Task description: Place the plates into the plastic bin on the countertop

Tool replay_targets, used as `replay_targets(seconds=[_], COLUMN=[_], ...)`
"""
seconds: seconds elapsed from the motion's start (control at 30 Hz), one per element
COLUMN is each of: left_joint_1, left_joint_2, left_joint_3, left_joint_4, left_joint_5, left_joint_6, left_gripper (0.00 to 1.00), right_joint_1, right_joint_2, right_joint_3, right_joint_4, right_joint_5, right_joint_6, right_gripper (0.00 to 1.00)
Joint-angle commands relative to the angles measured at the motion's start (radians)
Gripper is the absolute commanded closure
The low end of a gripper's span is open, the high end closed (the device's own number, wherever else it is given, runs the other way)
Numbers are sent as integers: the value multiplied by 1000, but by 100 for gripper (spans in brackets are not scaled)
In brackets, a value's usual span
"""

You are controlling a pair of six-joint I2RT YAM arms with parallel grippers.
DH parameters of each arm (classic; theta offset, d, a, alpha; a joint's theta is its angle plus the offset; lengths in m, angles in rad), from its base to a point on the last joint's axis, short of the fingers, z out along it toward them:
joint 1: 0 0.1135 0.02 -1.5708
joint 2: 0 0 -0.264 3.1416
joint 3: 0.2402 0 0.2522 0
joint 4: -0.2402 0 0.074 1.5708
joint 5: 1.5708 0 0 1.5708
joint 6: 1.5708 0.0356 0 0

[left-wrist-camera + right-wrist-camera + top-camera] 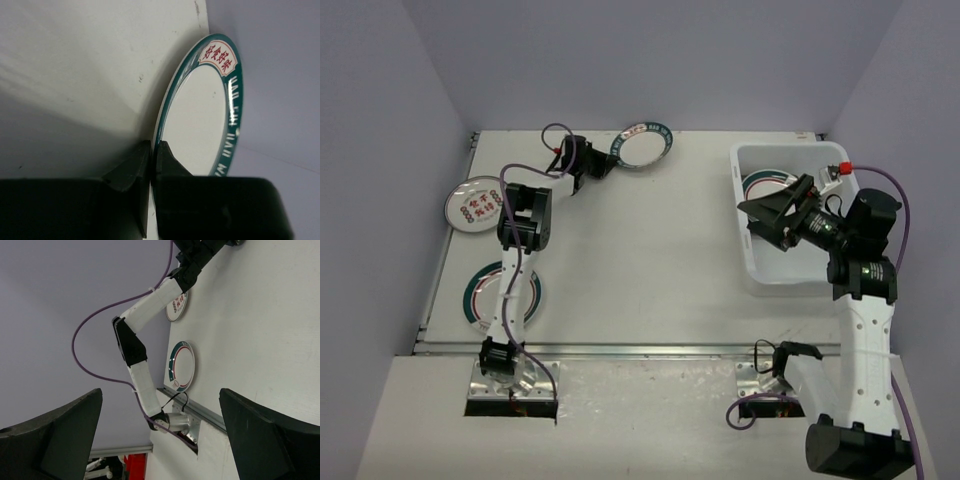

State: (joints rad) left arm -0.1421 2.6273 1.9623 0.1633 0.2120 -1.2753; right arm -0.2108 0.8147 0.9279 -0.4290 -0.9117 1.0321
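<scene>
At the far middle of the countertop (650, 250), my left gripper (604, 164) is shut on the near rim of a round white plate with a teal lettered rim (642, 145). In the left wrist view that plate (200, 115) tilts up off the surface, its edge pinched between the black fingers (172, 160). A plate with red medallions (475, 205) lies at the left edge. A teal-and-red-ringed plate (500, 293) sits near it, partly under the left arm. The plastic bin (790, 272) at the right holds one plate (761, 183). My right gripper (753, 218) hangs open over the bin's left wall.
A metal rail (640, 350) runs along the near edge of the countertop. Purple walls close in the back and both sides. The right wrist view looks across at the left arm (145, 315), the ringed plate (181, 366) and the medallion plate (176, 307).
</scene>
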Motion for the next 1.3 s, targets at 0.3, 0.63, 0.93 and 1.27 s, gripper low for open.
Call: replay_targets(seconds=[0.3,0.63,0.93,1.27], left_joint_1=[2,-125,-199,-198], left_joint_2=[-416,-999,-1270,-1300], left_joint_3=[-257,-910,-1064,-977], left_joint_4=[-1,93,93,-18], left_joint_5=[192,538,500,473], left_joint_6=[399,436,351,380], left_gripper=[100,100,100,81], right_joint_1=[0,87,269,270], right_joint_2=[136,507,552,509], right_joint_3=[-127,334,200,89], right_joint_4=[717,-119,-57,19], right_joint_5=[-84,199,188,-23], right_joint_6=[420,-339,-410,-379], right_gripper=[1,1,48,100])
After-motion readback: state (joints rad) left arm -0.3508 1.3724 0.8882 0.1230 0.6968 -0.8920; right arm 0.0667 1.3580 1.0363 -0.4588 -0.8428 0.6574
